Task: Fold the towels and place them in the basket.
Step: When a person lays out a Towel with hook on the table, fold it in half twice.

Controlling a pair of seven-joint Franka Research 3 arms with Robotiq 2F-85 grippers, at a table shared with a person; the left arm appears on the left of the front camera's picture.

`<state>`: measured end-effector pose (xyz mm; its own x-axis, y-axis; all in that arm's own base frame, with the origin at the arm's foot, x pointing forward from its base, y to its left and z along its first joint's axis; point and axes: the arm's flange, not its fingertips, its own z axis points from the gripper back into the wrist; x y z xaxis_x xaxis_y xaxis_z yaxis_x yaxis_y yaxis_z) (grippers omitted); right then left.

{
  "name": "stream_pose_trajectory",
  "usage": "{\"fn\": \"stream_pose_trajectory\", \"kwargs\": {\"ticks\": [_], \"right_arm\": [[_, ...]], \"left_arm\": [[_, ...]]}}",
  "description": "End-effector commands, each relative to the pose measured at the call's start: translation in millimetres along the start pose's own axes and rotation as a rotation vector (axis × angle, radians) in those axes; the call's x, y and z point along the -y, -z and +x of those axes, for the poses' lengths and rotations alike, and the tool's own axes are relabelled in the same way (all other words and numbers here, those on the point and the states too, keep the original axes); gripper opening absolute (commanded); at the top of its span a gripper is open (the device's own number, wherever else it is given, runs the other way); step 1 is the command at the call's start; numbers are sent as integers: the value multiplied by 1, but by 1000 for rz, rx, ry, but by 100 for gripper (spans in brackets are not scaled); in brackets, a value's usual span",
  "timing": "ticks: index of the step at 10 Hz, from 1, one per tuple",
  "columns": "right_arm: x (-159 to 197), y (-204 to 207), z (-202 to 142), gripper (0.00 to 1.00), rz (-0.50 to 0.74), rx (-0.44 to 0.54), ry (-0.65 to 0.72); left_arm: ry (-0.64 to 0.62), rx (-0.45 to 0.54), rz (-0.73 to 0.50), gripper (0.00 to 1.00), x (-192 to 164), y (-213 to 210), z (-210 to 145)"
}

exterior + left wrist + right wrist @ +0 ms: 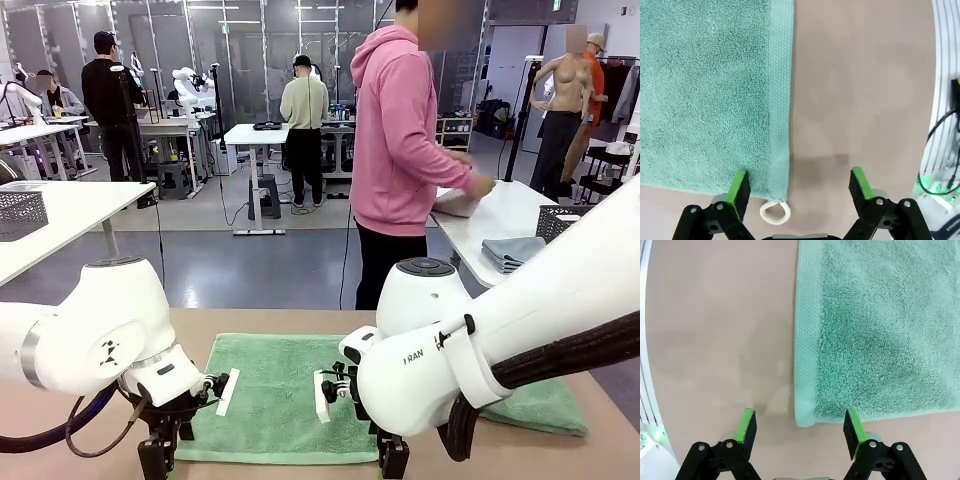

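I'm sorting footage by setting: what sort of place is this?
Likely a robotics lab: rows of white tables, a grey floor, and a green terry-cloth towel flat on the tan tabletop.

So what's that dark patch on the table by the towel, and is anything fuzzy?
Left wrist view: a soft shadow on the table beside the towel, all sharp. Right wrist view: a fainter one, plus shading across the towel. Front view: bright, even room light.

text: "FRAN" | on: right arm's white casing (pixel 413 357) (rest of word hidden)
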<state>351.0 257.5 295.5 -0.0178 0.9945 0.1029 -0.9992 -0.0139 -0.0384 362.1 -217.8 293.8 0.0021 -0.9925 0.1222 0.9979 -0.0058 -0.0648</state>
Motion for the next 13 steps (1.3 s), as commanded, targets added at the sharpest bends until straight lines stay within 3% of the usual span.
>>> {"fn": "stream_pose_trajectory", "kwargs": {"ticks": [1,5,6,7,8,9,10,11,13], "right_arm": [[6,4,3,88,10,21,-13],[15,13,8,88,54,11,1],[16,13,8,71,57,7,2],[16,13,8,34,57,4,3],[17,11,8,11,56,2,3],[16,10,9,0,47,-4,-3],[16,9,10,0,46,-7,-1],[17,11,10,0,54,-11,4],[17,10,10,0,55,-8,9]], "left_arm": [[24,29,8,100,-8,5,2],[21,39,11,100,-7,2,3],[18,43,11,100,-7,2,2],[17,47,5,97,-7,1,2],[19,49,4,87,-8,1,3],[19,49,1,39,-9,1,2],[20,48,-2,28,-10,1,1],[24,46,-3,0,-12,1,2],[26,42,2,0,-11,-1,1]]}}
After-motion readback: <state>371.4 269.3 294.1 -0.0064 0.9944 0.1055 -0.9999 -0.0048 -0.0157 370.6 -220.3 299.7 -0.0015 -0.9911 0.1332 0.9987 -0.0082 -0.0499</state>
